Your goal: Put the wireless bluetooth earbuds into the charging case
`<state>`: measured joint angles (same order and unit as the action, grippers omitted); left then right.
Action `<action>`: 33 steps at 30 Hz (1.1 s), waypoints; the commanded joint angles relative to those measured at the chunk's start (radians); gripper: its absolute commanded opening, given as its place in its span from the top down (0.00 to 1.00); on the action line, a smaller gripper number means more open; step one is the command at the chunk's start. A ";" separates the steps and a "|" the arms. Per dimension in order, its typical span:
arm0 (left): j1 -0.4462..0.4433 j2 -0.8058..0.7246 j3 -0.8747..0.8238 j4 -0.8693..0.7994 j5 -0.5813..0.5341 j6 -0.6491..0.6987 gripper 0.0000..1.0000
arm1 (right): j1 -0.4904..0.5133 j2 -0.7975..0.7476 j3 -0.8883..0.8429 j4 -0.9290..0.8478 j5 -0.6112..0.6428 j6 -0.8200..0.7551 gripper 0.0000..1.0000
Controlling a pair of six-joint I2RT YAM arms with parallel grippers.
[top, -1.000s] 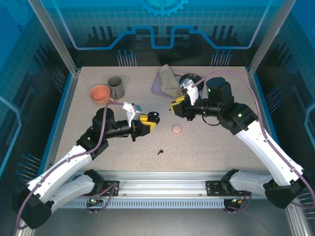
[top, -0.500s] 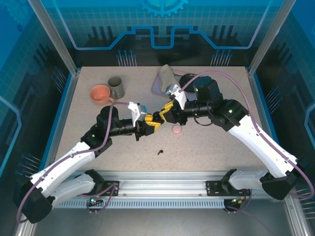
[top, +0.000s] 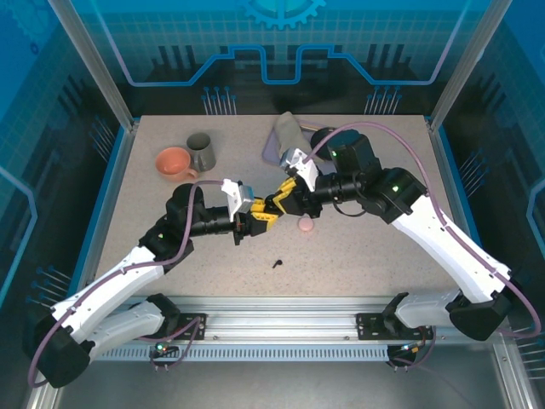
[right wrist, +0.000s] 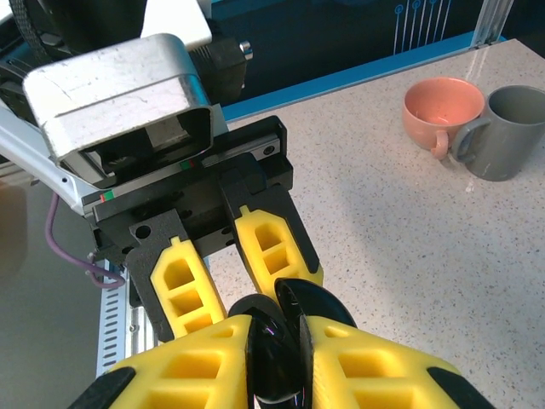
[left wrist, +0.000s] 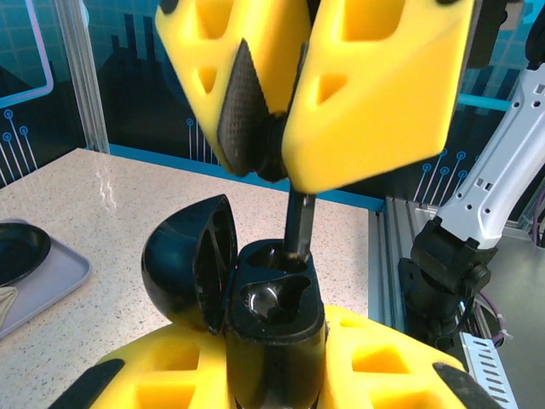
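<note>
The black charging case (left wrist: pixel 272 328), lid swung open to one side, is clamped upright betw. the left gripper (top: pixel 257 216) fingers. A black earbud (left wrist: pixel 298 228) is pinched by the right gripper (left wrist: pixel 285 162) directly above the case, w/ its lower tip dipped into the far well. A 2nd black earbud (top: pixel 277 263) is seen lying apart on the table (top: pixel 366 256), nearer the arm bases.

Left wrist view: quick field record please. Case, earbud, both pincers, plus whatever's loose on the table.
charging case: black, lid open, held upright
left pincer: shut on charging case
right pincer: shut on black earbud, above the case
black earbud: stem down, tip at one socket, not seated
other socket: empty
loose on table: loose earbud, black; pink round object
far left: black round dish on lavender tray
</note>
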<state>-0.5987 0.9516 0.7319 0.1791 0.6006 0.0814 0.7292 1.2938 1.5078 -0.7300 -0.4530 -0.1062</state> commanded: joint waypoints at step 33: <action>-0.013 0.006 0.058 -0.075 0.038 0.106 1.00 | 0.052 0.047 0.086 -0.157 0.125 -0.122 0.78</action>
<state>-0.6003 0.9550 0.7444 0.1078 0.6079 0.1417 0.7727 1.3422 1.5661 -0.8543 -0.3477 -0.2115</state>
